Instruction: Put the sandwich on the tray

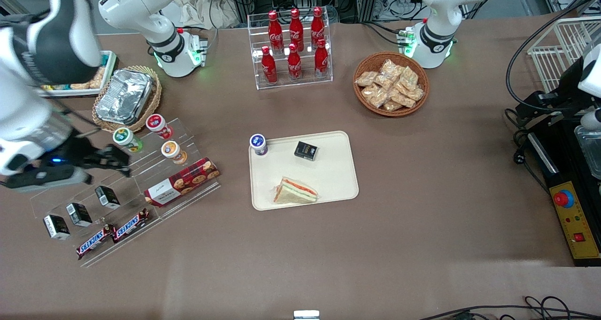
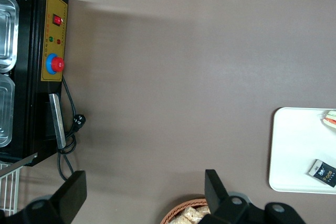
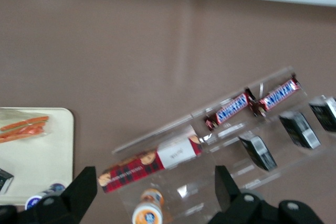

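Observation:
The sandwich (image 1: 296, 192), a clear-wrapped wedge with orange and green filling, lies on the cream tray (image 1: 328, 174), at the tray's edge nearest the front camera. In the right wrist view the sandwich (image 3: 23, 128) shows at the tray's (image 3: 50, 156) rim. The left wrist view catches only a sliver of the sandwich (image 2: 329, 119) on the tray (image 2: 294, 150). My gripper (image 1: 125, 165) hovers over the clear display rack toward the working arm's end, well apart from the tray. The gripper (image 3: 155, 172) is open, with nothing between its fingers.
On the tray stand a blue-lidded cup (image 1: 258, 144) and a small black box (image 1: 306, 150). The acrylic rack (image 1: 141, 202) holds a cookie box (image 1: 182, 182), Snickers bars (image 1: 112, 234), black boxes and cups. Cola bottles (image 1: 295, 43), a snack basket (image 1: 390, 84) and a foil container (image 1: 124, 96) stand farther back.

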### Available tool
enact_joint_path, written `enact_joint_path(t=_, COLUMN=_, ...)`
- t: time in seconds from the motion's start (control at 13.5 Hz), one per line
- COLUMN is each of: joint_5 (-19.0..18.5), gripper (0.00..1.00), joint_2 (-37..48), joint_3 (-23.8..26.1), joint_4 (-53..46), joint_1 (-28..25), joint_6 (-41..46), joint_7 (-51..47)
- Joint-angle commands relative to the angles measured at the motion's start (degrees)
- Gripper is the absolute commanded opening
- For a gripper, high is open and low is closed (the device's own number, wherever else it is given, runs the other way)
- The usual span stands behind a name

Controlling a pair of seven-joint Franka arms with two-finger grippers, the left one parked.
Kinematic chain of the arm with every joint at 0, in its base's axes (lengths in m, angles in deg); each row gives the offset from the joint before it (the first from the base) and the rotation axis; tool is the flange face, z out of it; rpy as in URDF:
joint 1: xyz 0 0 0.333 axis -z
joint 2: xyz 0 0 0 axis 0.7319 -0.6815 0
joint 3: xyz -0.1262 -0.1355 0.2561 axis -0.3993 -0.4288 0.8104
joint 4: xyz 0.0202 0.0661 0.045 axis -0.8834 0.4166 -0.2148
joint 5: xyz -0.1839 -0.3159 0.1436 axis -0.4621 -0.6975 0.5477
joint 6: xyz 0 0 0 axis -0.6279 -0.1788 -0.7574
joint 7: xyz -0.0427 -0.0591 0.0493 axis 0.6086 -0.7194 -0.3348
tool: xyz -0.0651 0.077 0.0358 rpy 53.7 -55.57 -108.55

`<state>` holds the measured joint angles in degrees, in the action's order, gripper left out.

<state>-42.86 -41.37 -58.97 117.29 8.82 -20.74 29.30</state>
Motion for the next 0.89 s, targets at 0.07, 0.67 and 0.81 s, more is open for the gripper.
enact_joint_path(t=0.07, joint_5=-6.8, gripper=1.0, joint_2=3.8, joint_3=-1.5, joint_4=1.7, joint_1=-1.1, joint_6=3.4, joint_7=-1.6)
enact_joint_path(t=0.67, joint_5=-6.3, gripper=1.0, joint_2=3.2, joint_3=30.2, joint_4=0.7, joint_1=35.6, joint_6=6.8, joint_7=-1.5)
enact_joint_path(t=0.81, joint_5=-6.3, gripper=1.0, joint_2=3.2, joint_3=36.3, joint_4=0.7, joint_1=41.9, joint_6=6.8, joint_7=-1.4)
